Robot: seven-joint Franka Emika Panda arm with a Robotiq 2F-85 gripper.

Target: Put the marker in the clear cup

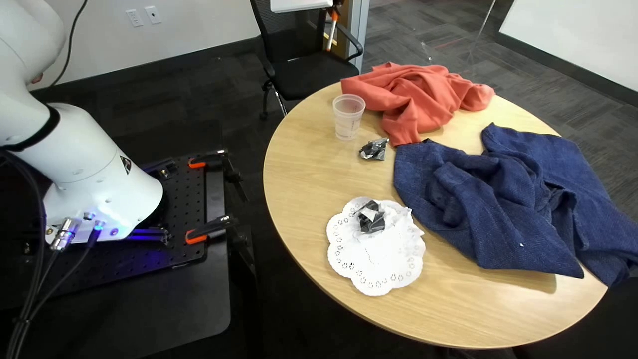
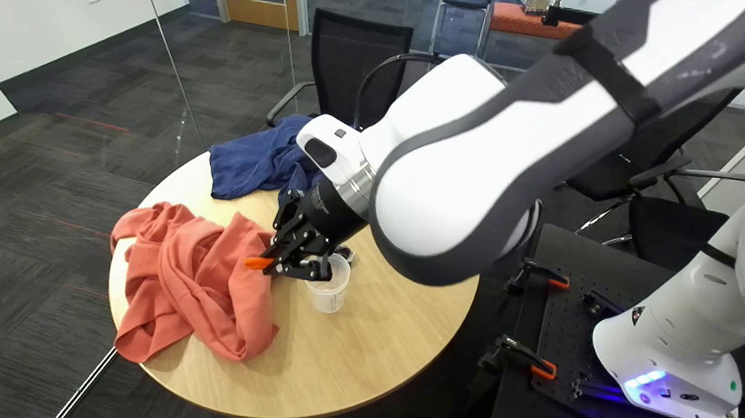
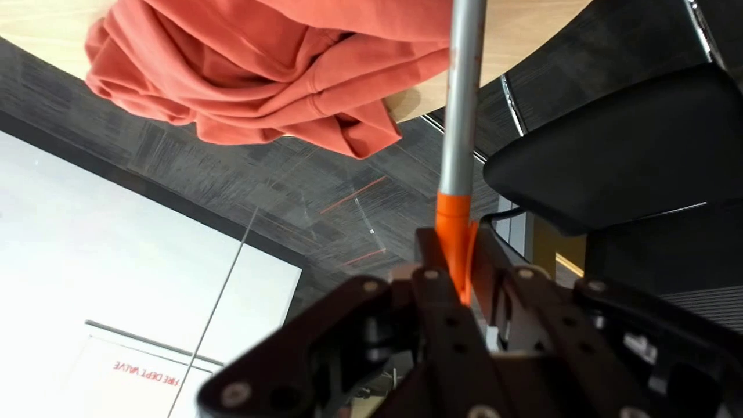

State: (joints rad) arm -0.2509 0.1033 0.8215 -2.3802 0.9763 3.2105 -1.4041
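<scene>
Black fingers (image 3: 428, 253) pinch that slim grey-and-orange marker (image 3: 461, 122); lowered crookedly, it could, I'd say, tip the clear plastic cup (image 1: 348, 117).

Round light-wood table (image 1: 314, 184): clear cup (image 1: 348, 122) stands upright, crumpled dark-and-silver scrap (image 1: 374, 149) just beside it. Red cloth (image 1: 423, 94) sits bunched near both, reaching past the rim. Blue cloth (image 1: 498, 209) is rumpled, also overhanging. White scalloped doily (image 1: 381, 267) lies just beside the blue.

Round table (image 1: 309, 169), black chairs (image 2: 350, 56), dark carpet (image 2: 40, 179), white wall (image 1: 199, 25)
</scene>
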